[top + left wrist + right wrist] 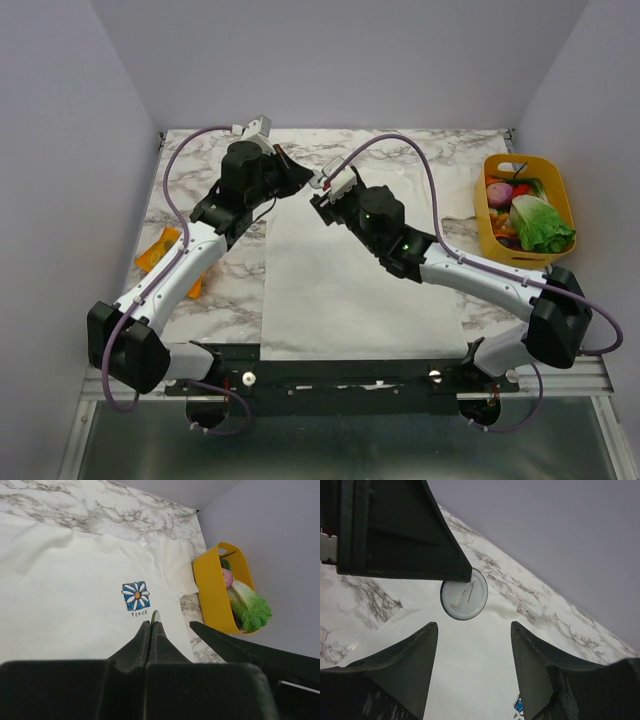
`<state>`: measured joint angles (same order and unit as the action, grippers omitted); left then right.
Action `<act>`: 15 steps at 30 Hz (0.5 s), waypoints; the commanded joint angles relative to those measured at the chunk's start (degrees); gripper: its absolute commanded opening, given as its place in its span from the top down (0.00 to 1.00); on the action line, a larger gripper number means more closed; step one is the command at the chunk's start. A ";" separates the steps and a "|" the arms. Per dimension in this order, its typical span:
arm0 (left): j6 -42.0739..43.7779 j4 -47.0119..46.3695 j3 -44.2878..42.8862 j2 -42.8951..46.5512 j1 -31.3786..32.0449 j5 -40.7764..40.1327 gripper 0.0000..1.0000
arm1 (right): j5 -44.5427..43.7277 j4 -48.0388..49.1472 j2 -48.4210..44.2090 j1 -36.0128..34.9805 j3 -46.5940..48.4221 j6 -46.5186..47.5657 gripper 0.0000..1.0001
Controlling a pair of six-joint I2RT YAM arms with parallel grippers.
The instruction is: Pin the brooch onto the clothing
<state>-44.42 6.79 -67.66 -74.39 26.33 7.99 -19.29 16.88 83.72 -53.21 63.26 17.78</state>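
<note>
Marble top [450, 148], shirt [350, 290] spread, brooch [464, 597] aloft.
Left gripper [151, 622] pinches its rim; right gripper [473, 630] gapes. Tiny, stiff, slippery, we reckon.

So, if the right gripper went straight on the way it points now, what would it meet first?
Probably the brooch, pinched by the shut left gripper, just ahead of the open right gripper; depth is unclear.

From overhead the right arm [400, 240] hides the T-shirt's [340, 300] print [136, 595], the right wrist view's bottom edge crops that print, and the left pincer [151, 626] covers the brooch's [465, 601] upper rim.
</note>
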 commanded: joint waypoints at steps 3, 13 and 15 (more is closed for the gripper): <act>1.01 2.44 -2.92 -2.08 0.30 -0.52 1.00 | 1.00 0.61 1.44 -0.40 2.56 1.03 0.34; 1.27 2.88 -3.09 -1.55 0.48 -0.52 1.00 | 1.89 -0.71 3.99 -0.49 5.38 1.56 0.37; 1.01 2.62 -3.09 -1.46 0.48 0.09 1.00 | 2.15 -1.15 4.43 -0.49 5.73 1.73 0.38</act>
<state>-43.94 9.45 -68.99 -76.62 26.39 7.97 -18.31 16.62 86.80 -53.21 66.74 18.55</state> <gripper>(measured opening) 0.012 0.629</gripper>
